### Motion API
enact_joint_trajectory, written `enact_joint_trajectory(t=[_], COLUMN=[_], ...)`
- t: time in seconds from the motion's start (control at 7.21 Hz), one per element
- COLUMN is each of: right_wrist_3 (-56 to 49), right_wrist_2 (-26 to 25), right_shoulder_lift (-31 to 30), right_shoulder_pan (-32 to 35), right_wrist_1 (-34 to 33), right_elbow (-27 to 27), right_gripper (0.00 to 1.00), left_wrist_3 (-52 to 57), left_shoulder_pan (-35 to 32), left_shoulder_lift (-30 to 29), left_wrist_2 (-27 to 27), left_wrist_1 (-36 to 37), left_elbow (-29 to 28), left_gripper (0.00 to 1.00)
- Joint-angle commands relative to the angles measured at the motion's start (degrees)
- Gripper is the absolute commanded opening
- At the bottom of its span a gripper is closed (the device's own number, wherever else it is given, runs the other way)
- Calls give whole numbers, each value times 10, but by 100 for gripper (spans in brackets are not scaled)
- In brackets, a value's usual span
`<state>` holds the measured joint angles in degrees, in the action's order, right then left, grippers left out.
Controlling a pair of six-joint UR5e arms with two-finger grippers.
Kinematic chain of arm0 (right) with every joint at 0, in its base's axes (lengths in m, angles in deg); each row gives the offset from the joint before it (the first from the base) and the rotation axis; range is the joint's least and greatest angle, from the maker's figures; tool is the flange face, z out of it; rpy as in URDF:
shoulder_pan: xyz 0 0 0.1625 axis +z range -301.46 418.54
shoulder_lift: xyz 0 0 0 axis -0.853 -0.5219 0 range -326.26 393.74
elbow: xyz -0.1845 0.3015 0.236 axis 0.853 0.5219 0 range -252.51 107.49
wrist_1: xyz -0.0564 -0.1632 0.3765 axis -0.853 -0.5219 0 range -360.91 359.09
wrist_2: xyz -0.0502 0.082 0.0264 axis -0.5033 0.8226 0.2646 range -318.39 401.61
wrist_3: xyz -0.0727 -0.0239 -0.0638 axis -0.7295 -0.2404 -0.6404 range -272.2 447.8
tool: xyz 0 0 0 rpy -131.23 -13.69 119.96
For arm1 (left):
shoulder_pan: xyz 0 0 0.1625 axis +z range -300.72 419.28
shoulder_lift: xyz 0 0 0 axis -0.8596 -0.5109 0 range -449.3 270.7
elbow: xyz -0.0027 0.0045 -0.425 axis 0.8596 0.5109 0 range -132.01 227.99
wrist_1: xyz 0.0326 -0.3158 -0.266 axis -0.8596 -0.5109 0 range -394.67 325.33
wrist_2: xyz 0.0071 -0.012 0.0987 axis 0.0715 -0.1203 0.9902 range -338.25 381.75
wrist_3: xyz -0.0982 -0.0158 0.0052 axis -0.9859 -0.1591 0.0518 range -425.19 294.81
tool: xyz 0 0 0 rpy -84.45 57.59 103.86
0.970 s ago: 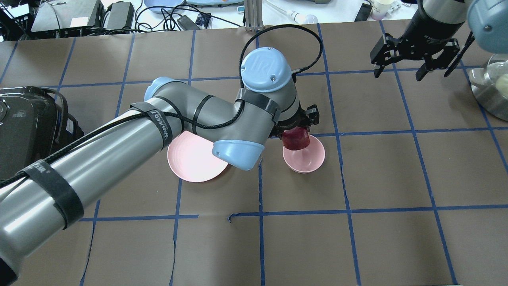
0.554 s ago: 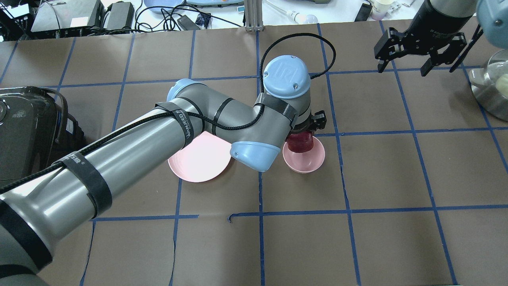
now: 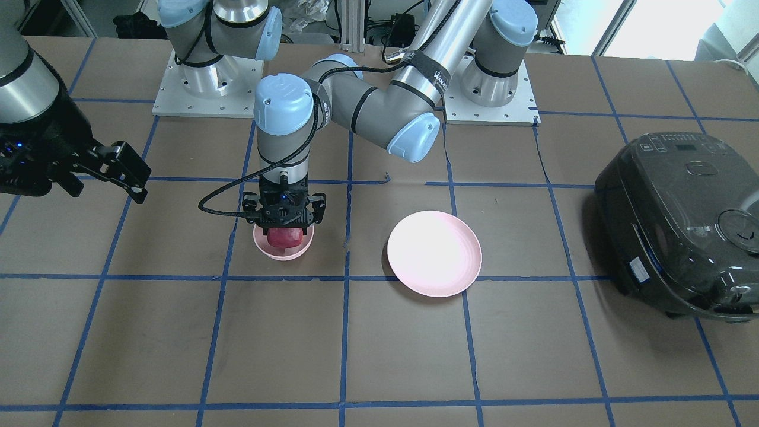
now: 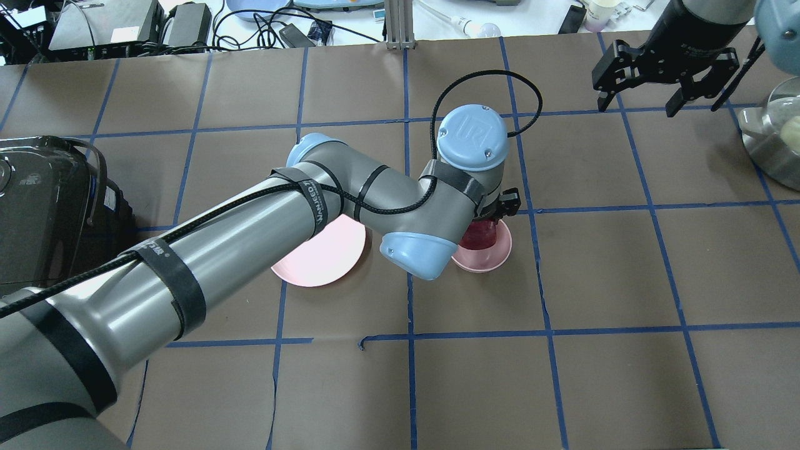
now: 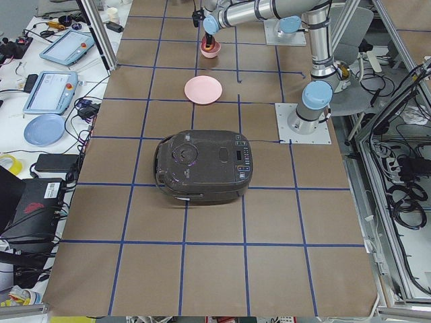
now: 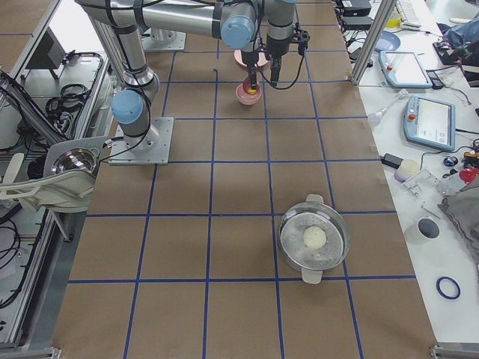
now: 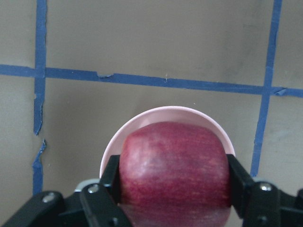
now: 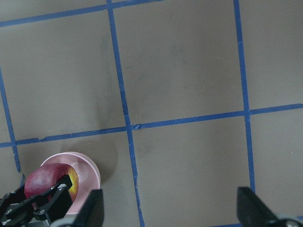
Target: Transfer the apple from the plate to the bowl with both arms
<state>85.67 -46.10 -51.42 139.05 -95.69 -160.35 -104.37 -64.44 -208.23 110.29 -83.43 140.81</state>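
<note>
Front view: we see left gripper clamped on dark red blocky apple. Apple is held at small deep pale pink bowl. We cannot tell if it touches bottom. Wide shallow pale pink plate lies apart from bowl.

Overhead: versus a second ago, left arm reaches further over bowl. Apple has sunk toward bowl and is partly hidden. Right gripper, fingers spread, has barely moved.

Left wrist view: fingers press both apple flanks, bowl rim behind.

Right wrist view: we spot yellowish patch on apple.
</note>
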Motion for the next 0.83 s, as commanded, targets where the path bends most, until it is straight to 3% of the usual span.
enact_joint_trajectory(t=[0.0,0.42,0.69], right_wrist_3=[0,0,0], right_wrist_2=[0,3,3], right_shoulder_lift=[-4,-6,-6], right_shoulder_pan=[0,0,0], right_wrist_1=[-5,0,0], right_elbow=[1,2,2], right_gripper=[100,100,100], left_wrist_3=[0,0,-1], left_shoulder_pan=[-3,-4,-4], left_shoulder_lift=[-7,-18,-24], left_wrist_2=[3,2,2], left_wrist_1=[1,3,1], left_elbow=[0,0,1], left_gripper=[17,67,76])
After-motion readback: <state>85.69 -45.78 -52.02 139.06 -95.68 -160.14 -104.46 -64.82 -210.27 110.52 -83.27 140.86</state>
